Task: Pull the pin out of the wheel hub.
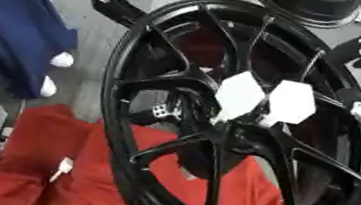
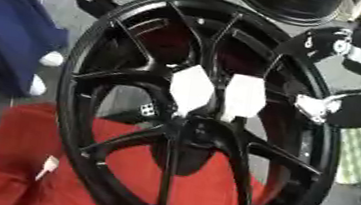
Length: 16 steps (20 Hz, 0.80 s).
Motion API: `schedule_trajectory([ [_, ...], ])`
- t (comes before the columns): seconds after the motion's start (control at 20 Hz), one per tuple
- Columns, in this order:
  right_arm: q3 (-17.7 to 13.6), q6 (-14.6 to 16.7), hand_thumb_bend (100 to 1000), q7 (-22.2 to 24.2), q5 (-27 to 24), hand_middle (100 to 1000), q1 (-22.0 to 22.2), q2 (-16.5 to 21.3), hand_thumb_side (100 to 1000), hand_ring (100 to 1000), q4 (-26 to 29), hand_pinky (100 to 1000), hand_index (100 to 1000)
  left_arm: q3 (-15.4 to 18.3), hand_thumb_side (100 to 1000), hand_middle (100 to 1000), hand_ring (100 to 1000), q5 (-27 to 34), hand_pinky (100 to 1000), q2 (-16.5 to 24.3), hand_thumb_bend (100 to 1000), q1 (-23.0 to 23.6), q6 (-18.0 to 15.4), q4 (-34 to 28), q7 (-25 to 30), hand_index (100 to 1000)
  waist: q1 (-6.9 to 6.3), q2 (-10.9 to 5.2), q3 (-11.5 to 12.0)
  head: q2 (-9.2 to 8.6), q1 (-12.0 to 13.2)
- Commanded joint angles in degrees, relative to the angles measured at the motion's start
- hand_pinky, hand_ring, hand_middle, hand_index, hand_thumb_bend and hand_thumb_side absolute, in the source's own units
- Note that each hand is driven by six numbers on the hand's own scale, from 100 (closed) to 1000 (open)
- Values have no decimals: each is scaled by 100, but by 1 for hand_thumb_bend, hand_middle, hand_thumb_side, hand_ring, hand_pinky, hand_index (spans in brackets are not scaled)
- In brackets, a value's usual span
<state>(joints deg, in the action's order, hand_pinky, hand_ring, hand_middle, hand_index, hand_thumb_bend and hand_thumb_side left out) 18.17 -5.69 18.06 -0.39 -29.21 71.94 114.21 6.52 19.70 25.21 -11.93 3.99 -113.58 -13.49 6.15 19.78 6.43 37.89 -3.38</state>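
My right hand (image 2: 342,104) sits at the right rim of the black spoked alloy wheel (image 1: 127,132); I cannot tell its grip. Two white hexagonal-headed pins (image 1: 240,94) stand at the hub. No readable writing.

Grey floor (image 1: 97,27); red cloth (image 1: 44,156), black wheel (image 1: 129,117) above it.
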Motion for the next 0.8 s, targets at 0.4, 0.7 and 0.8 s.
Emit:
schedule_trajectory([
  [0.4,119,10,100,40,31,873,-250,4,533,877,38,834,913,-14,598,707,773,36,800,40,184,-73,19,-101,46,829,19,-48,57,-65,-12],
  [0.7,216,127,100,25,-50,873,-315,-59,548,875,38,831,912,-21,600,707,773,41,801,25,181,-83,34,-101,59,828,43,-31,84,-74,1],
  [0.8,239,177,100,16,-63,875,-315,-66,555,875,38,830,911,-22,601,707,773,43,801,20,181,-80,37,-101,61,828,47,-29,90,-65,3],
])
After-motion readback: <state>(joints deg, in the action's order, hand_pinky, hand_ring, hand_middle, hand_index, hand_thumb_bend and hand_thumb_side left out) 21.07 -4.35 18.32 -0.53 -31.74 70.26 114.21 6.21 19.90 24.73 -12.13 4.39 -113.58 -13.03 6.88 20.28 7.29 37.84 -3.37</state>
